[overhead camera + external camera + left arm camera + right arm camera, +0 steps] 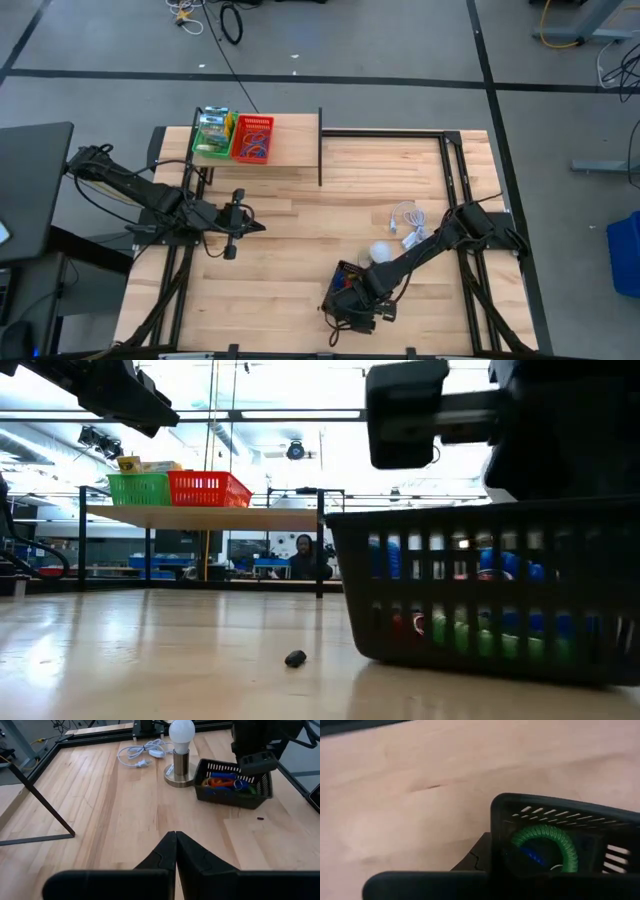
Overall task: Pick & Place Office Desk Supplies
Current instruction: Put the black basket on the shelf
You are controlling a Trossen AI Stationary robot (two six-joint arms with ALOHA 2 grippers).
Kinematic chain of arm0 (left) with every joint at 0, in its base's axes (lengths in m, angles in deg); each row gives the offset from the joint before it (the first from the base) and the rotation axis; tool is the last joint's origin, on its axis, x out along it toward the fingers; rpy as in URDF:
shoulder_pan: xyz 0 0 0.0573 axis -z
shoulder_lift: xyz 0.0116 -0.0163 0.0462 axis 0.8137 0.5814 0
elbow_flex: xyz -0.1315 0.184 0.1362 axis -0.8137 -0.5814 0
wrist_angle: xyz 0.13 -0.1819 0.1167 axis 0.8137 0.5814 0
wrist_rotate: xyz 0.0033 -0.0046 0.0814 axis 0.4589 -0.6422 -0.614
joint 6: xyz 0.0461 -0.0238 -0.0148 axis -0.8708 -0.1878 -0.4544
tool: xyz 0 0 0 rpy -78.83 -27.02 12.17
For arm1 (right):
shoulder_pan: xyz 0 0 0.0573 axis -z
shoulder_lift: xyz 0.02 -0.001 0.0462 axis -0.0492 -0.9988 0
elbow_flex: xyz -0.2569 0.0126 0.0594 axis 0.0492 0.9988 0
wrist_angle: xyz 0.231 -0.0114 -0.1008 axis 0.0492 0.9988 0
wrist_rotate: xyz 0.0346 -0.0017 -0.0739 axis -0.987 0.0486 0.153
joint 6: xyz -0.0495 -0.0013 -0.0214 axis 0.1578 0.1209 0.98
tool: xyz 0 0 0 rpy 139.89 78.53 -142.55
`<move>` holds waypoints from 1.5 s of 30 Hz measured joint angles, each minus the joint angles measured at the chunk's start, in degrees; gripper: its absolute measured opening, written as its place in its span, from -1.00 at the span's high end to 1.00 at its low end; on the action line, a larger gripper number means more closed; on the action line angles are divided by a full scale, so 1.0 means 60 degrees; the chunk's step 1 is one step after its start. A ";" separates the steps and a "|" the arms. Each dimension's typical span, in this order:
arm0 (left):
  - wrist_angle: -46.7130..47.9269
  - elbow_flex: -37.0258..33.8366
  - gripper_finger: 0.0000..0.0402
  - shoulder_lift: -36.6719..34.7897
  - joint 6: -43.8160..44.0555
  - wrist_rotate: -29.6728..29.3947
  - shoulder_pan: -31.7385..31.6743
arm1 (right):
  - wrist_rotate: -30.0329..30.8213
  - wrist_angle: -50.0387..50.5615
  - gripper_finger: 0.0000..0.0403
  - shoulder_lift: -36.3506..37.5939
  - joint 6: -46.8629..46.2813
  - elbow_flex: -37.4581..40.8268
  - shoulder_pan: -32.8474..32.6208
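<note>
Here, coloured loops (227, 782) in black basket (235, 795), under closed right claw (352, 318).

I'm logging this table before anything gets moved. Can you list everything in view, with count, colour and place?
black basket: one, black mesh, near edge of the table on the right, under the right gripper
coloured loops: many, blue, orange and green, inside the black basket
red basket: one, red, on the raised shelf at the far left
green basket: one, green, beside the red basket on the shelf, printed packets inside
lamp: one, white bulb on a metal base, next to the black basket
white cord: one, beyond the lamp
small dark piece: one, on the table by the black basket
left gripper: shut, over the table's left
right gripper: shut, at the black basket
</note>
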 joint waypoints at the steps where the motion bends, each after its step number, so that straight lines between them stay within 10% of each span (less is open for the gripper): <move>1: 0.0003 0.0000 0.96 0.0000 0.0008 0.0000 0.0000 | 0.0004 0.0006 0.98 0.0000 0.0317 0.0000 -0.0044; 10: -0.0015 0.0000 0.96 0.0000 0.0283 -0.0347 0.0000 | 0.0344 0.0435 0.98 0.0000 0.2137 -0.0011 -0.0274; 23: -0.1265 0.0000 0.88 0.0000 0.1036 -0.0093 0.0000 | 0.2452 -0.0192 0.80 0.0216 -0.2015 0.0018 -0.0285; 34: -0.1696 0.0000 0.19 0.0382 0.2339 0.0755 0.0000 | 0.2789 -0.0223 0.67 0.0270 -0.4199 0.0007 -0.0538; 45: -0.4022 0.0000 -0.43 0.3306 0.4629 0.1007 -0.0004 | 0.2944 -0.0252 0.16 0.0342 -0.5584 0.0000 -0.0578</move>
